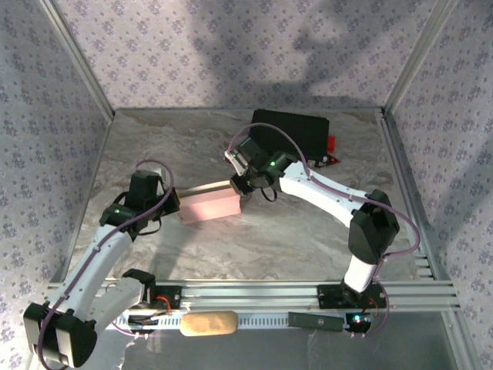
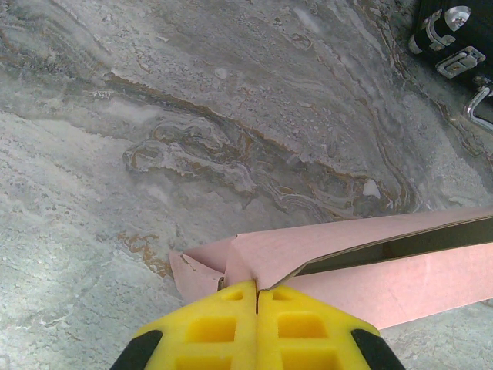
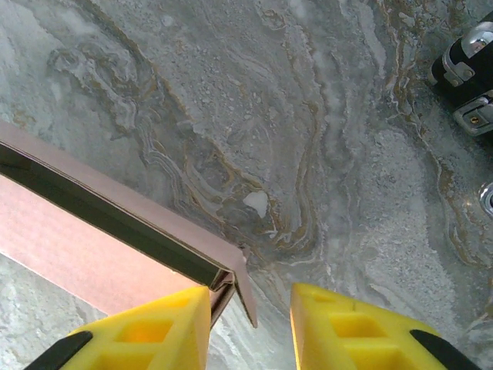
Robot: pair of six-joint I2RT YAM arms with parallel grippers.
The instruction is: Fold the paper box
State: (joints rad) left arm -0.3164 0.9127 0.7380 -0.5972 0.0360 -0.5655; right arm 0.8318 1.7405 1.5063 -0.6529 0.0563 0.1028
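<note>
The paper box is a long pink sleeve lying mid-table between my two arms. My left gripper is at its left end. In the left wrist view the yellow fingers are pressed together, and a corner of the pink card is pinched at the left gripper's tips. The box's mouth gapes dark along its upper edge. My right gripper is at the box's right end. There the right gripper stands open. The box's end flap hangs between its fingers, close to the left finger.
A black hard case with metal latches lies behind the right arm, with something red at its right side. A tan oblong object rests on the front rail. Patterned walls and metal posts close in the marbled table.
</note>
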